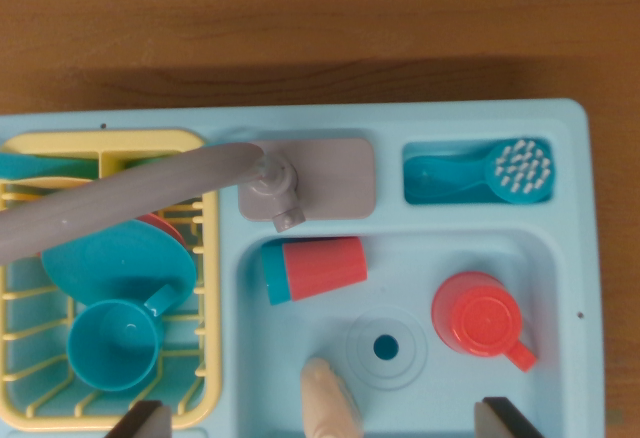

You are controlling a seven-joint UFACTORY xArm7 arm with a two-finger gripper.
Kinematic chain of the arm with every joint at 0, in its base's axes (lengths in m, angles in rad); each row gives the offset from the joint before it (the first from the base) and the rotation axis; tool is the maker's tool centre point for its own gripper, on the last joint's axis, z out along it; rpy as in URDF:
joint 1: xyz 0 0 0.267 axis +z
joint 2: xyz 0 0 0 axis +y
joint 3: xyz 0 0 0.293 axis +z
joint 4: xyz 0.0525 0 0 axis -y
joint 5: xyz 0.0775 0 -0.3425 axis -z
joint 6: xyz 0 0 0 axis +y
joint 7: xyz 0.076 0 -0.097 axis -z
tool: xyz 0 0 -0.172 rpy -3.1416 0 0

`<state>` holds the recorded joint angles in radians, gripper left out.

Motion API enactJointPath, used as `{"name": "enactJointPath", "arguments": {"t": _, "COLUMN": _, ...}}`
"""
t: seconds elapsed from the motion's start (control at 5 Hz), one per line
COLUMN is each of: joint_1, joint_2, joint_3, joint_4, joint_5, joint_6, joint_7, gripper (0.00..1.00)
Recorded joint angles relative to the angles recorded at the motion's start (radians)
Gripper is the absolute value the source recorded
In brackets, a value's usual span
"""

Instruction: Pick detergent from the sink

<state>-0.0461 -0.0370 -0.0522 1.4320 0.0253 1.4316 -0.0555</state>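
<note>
Detergent (313, 269): squat coral cylinder, teal cap, lying in glossy plastic sink (570, 288).

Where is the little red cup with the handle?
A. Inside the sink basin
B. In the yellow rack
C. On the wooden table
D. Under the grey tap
A. The small red plastic cup with a handle sits upside down inside the basin of the light blue toy sink, to the wrist view's right of the round drain hole, not in the yellow plastic dish rack.
</note>
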Motion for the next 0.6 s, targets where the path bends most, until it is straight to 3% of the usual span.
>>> {"name": "enactJointPath", "arguments": {"t": 0.2, "joint_1": 0.001, "joint_2": 0.003, "joint_3": -0.003, "joint_4": -0.037, "joint_5": 0.0053, "joint_6": -0.038, "joint_7": -0.024, "gripper": 0.0}}
{"name": "enactJointPath", "arguments": {"t": 0.4, "joint_1": 0.001, "joint_2": 0.003, "joint_3": -0.003, "joint_4": -0.037, "joint_5": 0.0053, "joint_6": -0.038, "joint_7": -0.024, "gripper": 0.0}}
{"name": "enactJointPath", "arguments": {"t": 0.6, "joint_1": 0.0021, "joint_2": 0.006, "joint_3": -0.005, "joint_4": -0.078, "joint_5": 0.0111, "joint_6": -0.078, "joint_7": -0.05, "gripper": 0.0}}
